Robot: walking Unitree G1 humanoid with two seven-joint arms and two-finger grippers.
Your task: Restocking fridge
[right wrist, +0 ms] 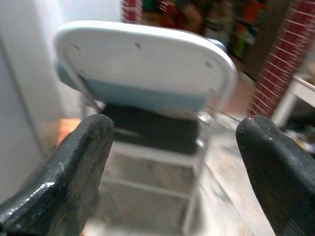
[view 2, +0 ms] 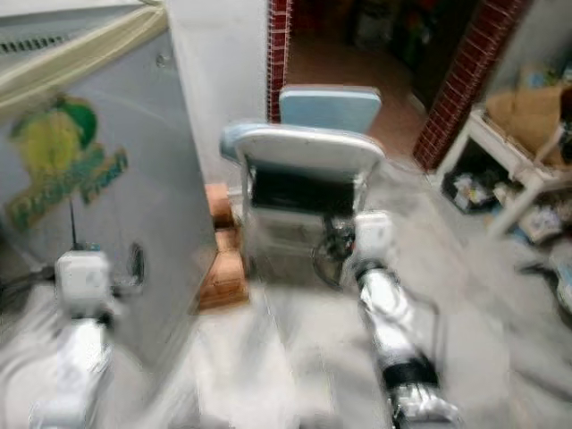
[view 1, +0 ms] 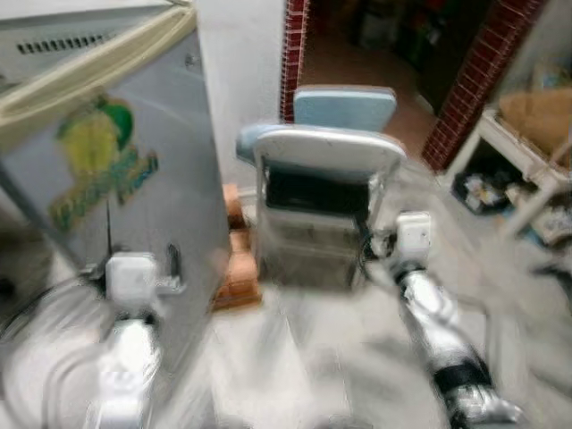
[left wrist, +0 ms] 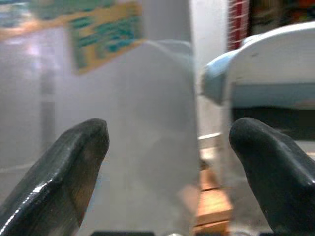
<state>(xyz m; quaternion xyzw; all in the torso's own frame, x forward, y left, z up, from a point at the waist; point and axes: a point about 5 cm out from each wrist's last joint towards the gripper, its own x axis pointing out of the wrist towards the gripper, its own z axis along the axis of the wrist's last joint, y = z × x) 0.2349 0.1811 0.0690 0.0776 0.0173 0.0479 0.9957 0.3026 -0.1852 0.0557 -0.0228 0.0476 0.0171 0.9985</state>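
Your head views are blurred. Your left end effector [left wrist: 167, 162] has its fingers spread wide with nothing between them, held just in front of the grey front door of the fridge [view 1: 134, 179], close under its yellow-green fruit sticker [view 1: 98, 156]. Your right end effector [right wrist: 172, 162] is also wide apart and holds nothing; straight ahead of it stands a white chair [view 1: 326, 210] with a black panel under its backrest, and a pale blue chair [view 1: 344, 107] sits beyond that. Between your two end effectors, orange bricks [view 1: 237, 259] are stacked on the floor beside the fridge. Off to the right of your right end effector stands a white shelf [view 1: 527, 170] holding clutter.
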